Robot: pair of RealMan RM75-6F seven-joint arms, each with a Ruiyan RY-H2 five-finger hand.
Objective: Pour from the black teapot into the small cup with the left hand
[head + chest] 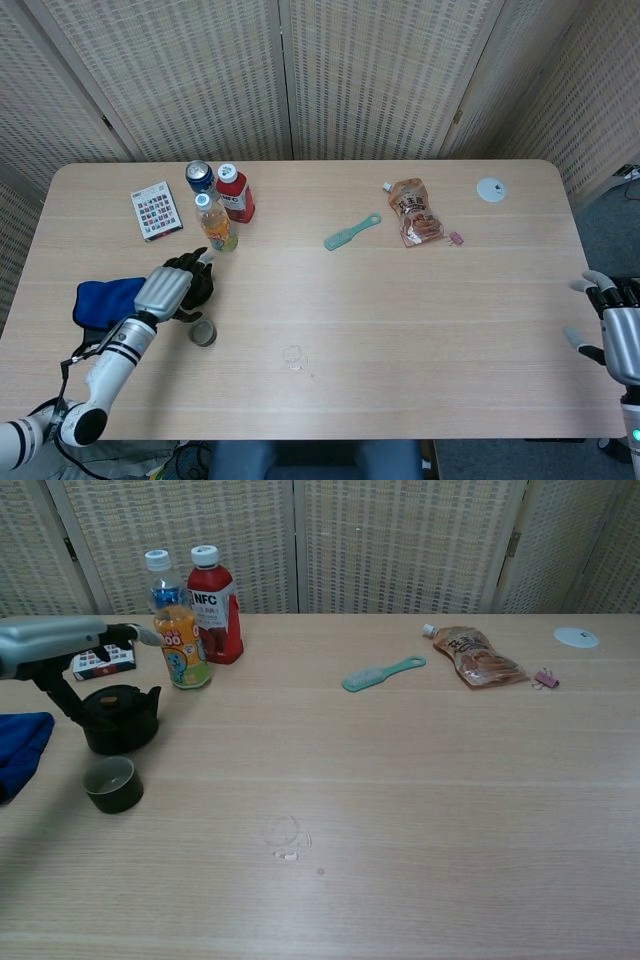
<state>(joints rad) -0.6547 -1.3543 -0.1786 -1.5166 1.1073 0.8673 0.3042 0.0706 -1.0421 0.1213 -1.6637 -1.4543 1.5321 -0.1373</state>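
- tall orange juice bottle [181,640] and red NFC bottle [213,605] crowd right behind the black teapot [120,719]
- small dark cup [111,784] sits just in front
- bare wood table [420,800] to its right, wide open

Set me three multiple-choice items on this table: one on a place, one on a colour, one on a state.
1. Where does the small cup stand?
A. Beside the snack pouch
B. Just in front of the black teapot, nearer the robot
C. Behind the bottles

2. What colour is the brush?
A. Green
B. Red
C. Black

3. What is the left hand doing?
A. Holding the teapot lifted and tilted
B. Resting on the blue cloth
C. Reaching over the teapot, which stands on the table

Answers: 1 B, the chest view shows the cup close before the teapot. 2 A, its handle and head are green. 3 C, the teapot sits upright on the wood below the hand; whether the hand touches it is unclear.
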